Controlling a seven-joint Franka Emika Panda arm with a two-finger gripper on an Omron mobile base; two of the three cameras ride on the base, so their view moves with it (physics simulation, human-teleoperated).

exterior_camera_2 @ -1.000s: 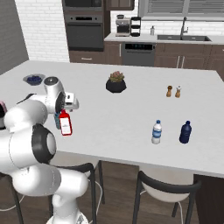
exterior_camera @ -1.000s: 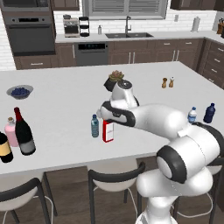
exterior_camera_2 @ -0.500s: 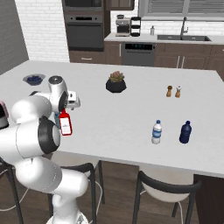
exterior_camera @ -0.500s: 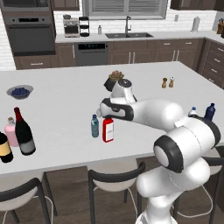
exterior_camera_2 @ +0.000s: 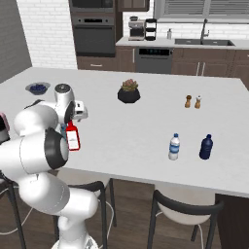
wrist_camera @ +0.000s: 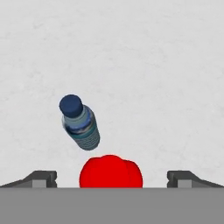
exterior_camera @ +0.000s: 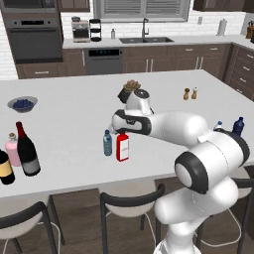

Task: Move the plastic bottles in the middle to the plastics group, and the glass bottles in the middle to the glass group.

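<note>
Right over the flat red bottle (exterior_camera: 122, 147) we go: the fingers (wrist_camera: 111, 177) are spread as wide as they get, one tip on each side of the red cap seen from above, gripping nothing. The red bottle stands upright on the white surface (exterior_camera: 74, 104), and it is the marker for everything else here. Just beside it, on the side toward the glass cluster, stands the small light-blue water bottle (exterior_camera: 107, 143), upright, blue cap on, close to the red bottle but not touching it; from the hand camera it sits just up and left of the red cap (wrist_camera: 111, 171).

Well away from the red bottle, at the far left end of the surface in the left base camera, the tall dark wine bottle (exterior_camera: 27, 151) with its red neck stands next to the pink flask (exterior_camera: 12, 150) and the dark bottle with the yellowish label (exterior_camera: 5, 167), all three close together. Out the other way from the red bottle, near the opposite end, are the whitish water bottle (exterior_camera_2: 174, 147) and the dark navy bottle (exterior_camera_2: 206, 147), side by side and apart. Beyond the red bottle, toward the kitchen wall, sits a dark potted plant (exterior_camera_2: 129, 92).
</note>
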